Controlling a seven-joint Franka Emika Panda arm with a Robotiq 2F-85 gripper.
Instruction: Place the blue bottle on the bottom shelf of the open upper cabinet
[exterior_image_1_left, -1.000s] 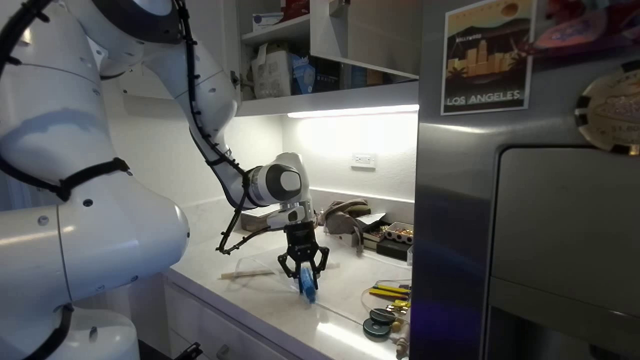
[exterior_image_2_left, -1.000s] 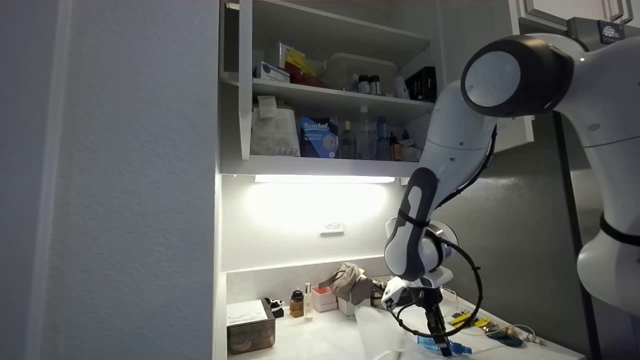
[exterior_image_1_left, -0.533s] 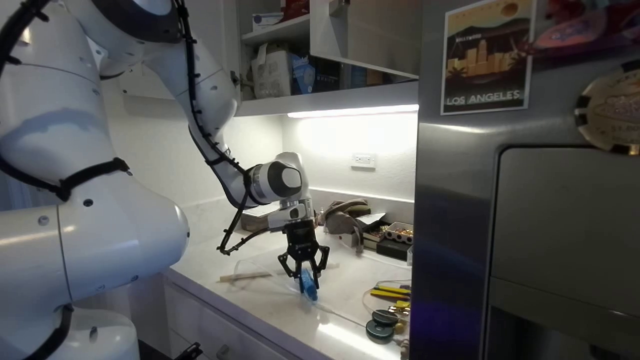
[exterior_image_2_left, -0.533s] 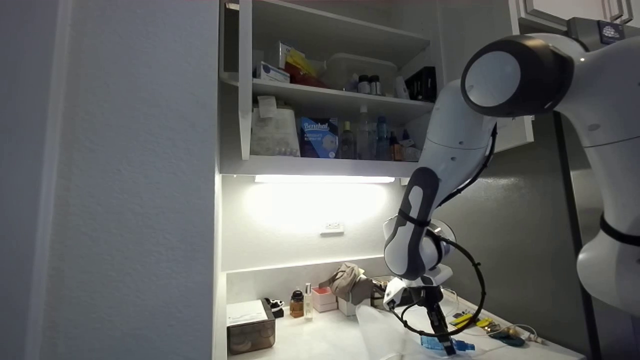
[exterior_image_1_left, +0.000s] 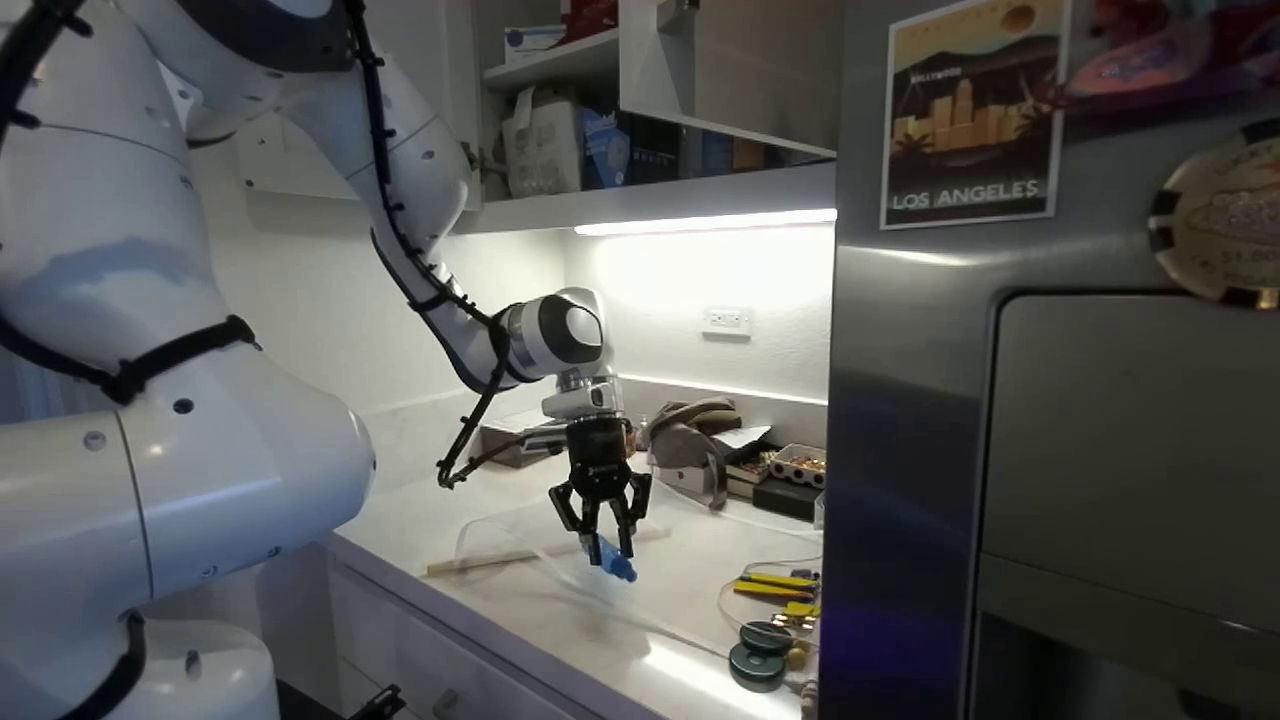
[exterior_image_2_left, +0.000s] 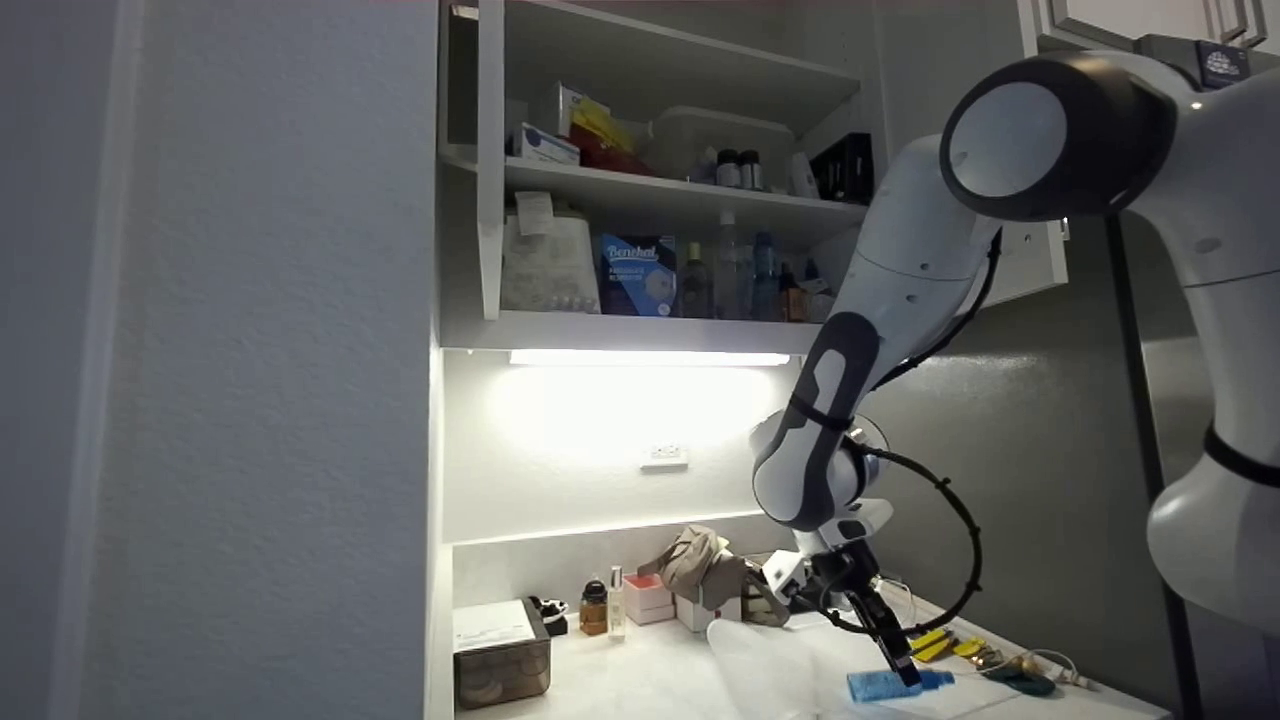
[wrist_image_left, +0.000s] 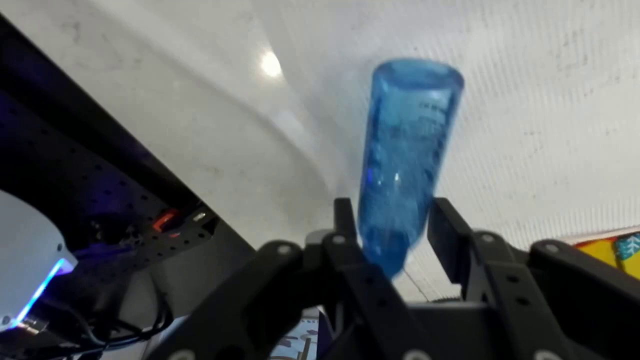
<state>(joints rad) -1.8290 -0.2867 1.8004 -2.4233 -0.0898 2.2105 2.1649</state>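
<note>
Gripper (exterior_image_1_left: 610, 557) rose; blue bottle (wrist_image_left: 407, 135), long axis between fingers (wrist_image_left: 344, 220), pointed cap (exterior_image_2_left: 938, 680) rightward in both exterior views; whether clamped, unclear.

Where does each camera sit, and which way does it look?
An exterior view: seemingly near the refrigerator, looking across the counter toward the outlet; shows the arm down to the gripper.
An exterior view: in front of the open upper cabinet, facing it; the arm shows at the picture's right.
Wrist view: on the arm, looking down past the gripper's fingers at the blue bottle.
Both exterior views share the cabinet, counter, outlet and bottle.
</note>
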